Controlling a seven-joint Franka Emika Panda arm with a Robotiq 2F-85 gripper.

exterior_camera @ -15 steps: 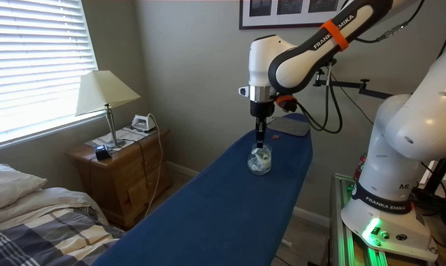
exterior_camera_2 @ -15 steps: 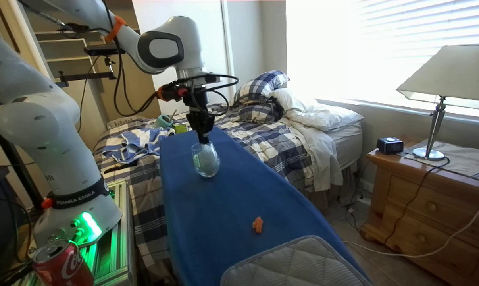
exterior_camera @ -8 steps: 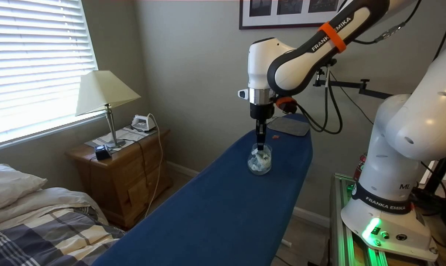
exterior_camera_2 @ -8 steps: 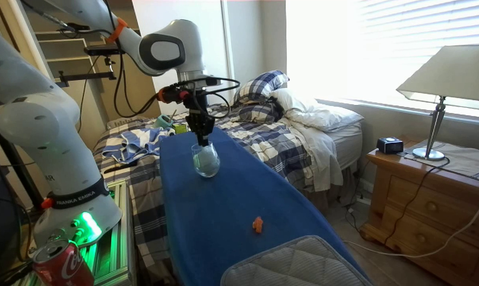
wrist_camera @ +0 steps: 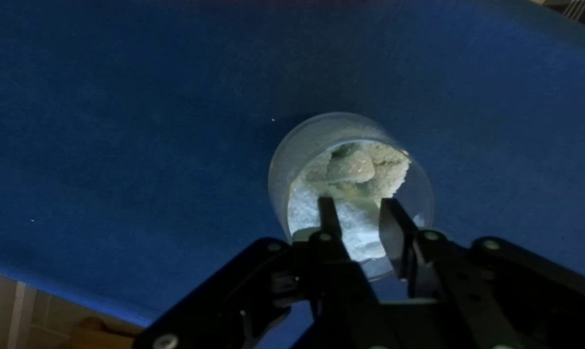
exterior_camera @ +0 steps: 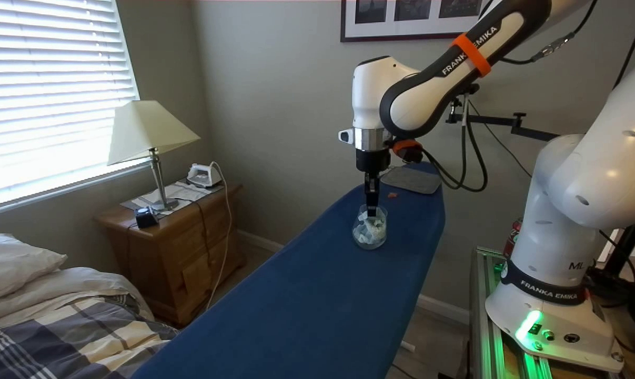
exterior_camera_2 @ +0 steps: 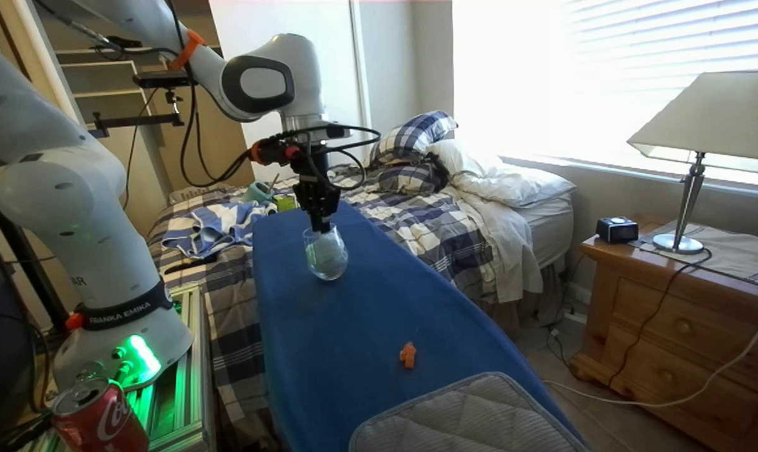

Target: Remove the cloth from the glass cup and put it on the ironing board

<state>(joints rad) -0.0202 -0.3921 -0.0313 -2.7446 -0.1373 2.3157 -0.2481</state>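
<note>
A clear glass cup stands upright on the blue ironing board. A pale, crumpled cloth lies inside it. Both also show in an exterior view, cup and cloth. My gripper points straight down, its fingertips just inside the cup's mouth at the top of the cloth. In the wrist view the gripper is partly open, with a gap between the fingers and cloth showing through it. The cup's rim surrounds the fingertips. Whether the tips touch the cloth I cannot tell.
A small orange object and a grey quilted pad lie on the board. A bed with plaid bedding is beside it. A nightstand holds a lamp and an iron. A soda can stands by the robot base.
My gripper has moved down a little, its fingertips going from the cup's rim to slightly inside its mouth. The cup and cloth have not visibly moved.
</note>
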